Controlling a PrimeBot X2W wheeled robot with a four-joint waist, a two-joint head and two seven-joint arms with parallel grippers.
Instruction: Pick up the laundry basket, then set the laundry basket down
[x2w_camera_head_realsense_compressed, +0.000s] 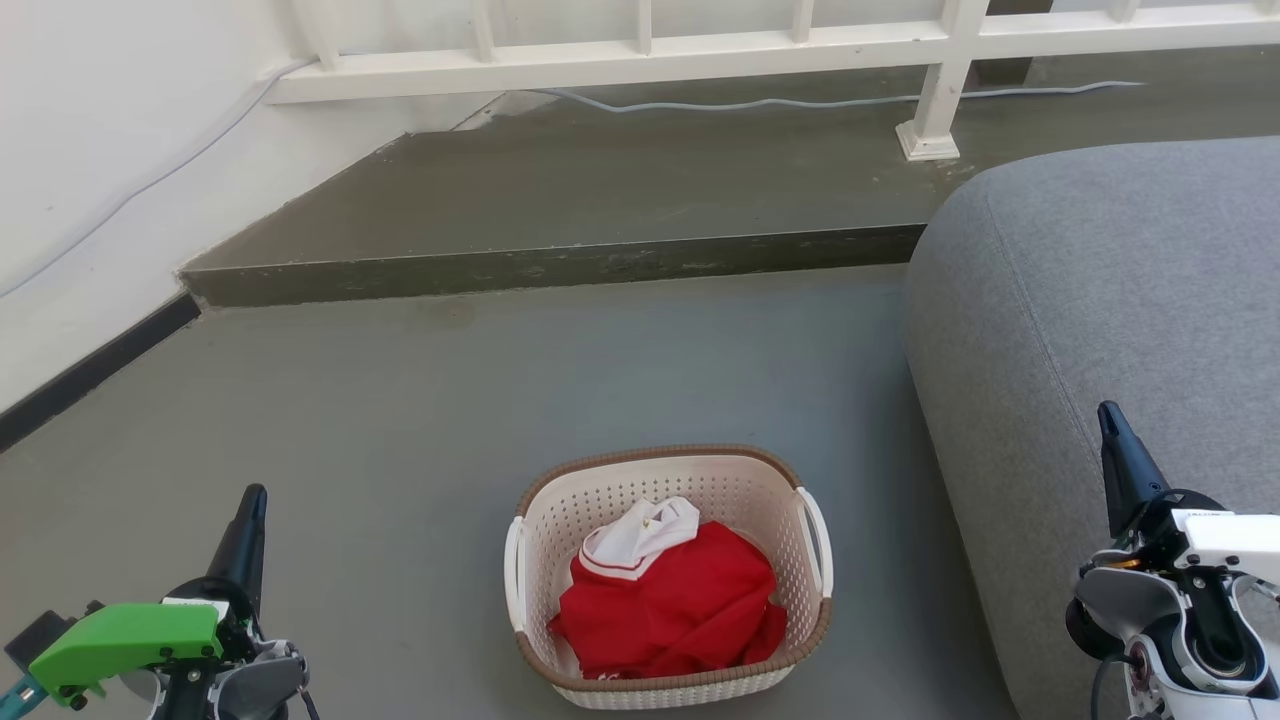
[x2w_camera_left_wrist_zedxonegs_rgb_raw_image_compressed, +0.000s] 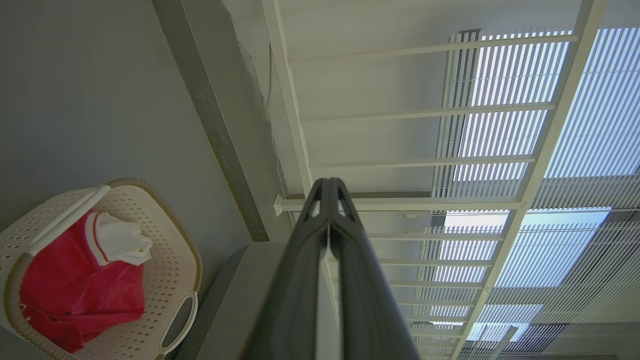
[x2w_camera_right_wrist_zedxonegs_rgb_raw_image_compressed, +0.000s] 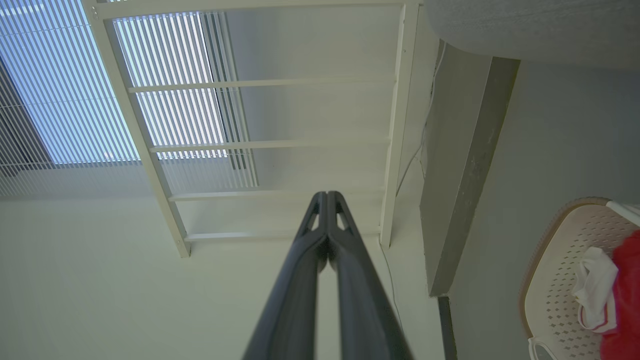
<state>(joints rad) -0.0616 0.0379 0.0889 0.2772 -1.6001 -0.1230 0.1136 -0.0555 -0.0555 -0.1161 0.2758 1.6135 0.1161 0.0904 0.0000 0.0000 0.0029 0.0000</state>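
Laundry basket (x2w_camera_head_realsense_compressed: 700, 487) standing on the grey floor (x2w_camera_head_realsense_compressed: 400, 420), red and white garment (x2w_camera_head_realsense_compressed: 670, 600) bundled inside it, grey sofa (x2w_camera_head_realsense_compressed: 1100, 290) just right of the basket, left pincer (x2w_camera_head_realsense_compressed: 254, 494) well to its left, fingers pressed together holding nothing, right pincer (x2w_camera_head_realsense_compressed: 1108, 412) well to its right, likewise closed, empty.

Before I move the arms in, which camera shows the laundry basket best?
The head view: the whole laundry basket sits in frame from above, with both side handles and the red garment inside. The left wrist view has most of it, cropped at the corner. The right wrist view catches one end at its edge.
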